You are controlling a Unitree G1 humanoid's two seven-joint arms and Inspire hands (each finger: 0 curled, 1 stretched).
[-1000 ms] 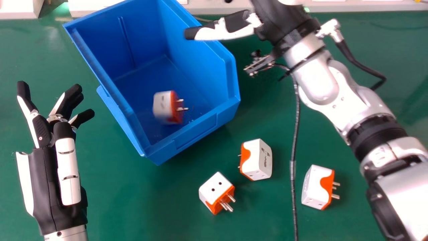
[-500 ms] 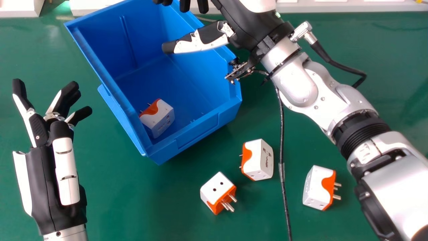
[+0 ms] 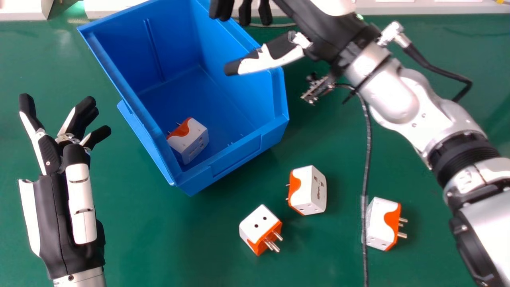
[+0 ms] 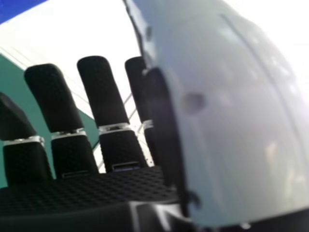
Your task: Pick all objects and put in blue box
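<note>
In the head view my right hand [image 3: 275, 56] is over the right rim of the blue box [image 3: 235, 159], open and holding nothing. The right hand [image 4: 108, 96] shows straight fingers in the right hand view too. One white and orange plug adapter [image 3: 189, 140] lies inside the box, in its near left corner. Outside, three similar adapters rest on the table: one [image 3: 258, 229] nearest the front, one [image 3: 308, 190] close to the box's near right corner, one [image 3: 380, 223] farther right, partly behind a cable. My left hand [image 3: 65, 159] is open and empty, left of the box.
A thin black cable [image 3: 365, 159] hangs from the right wrist and passes over the rightmost adapter's left edge. The green table [image 3: 159, 239] surrounds the box. White equipment [image 3: 422, 7] lines the far edge of the table.
The adapter dropped and rolled into the box's near left corner, then settled. My right hand first moved left, then back right, with its cable swinging along. The left hand has barely shifted.
</note>
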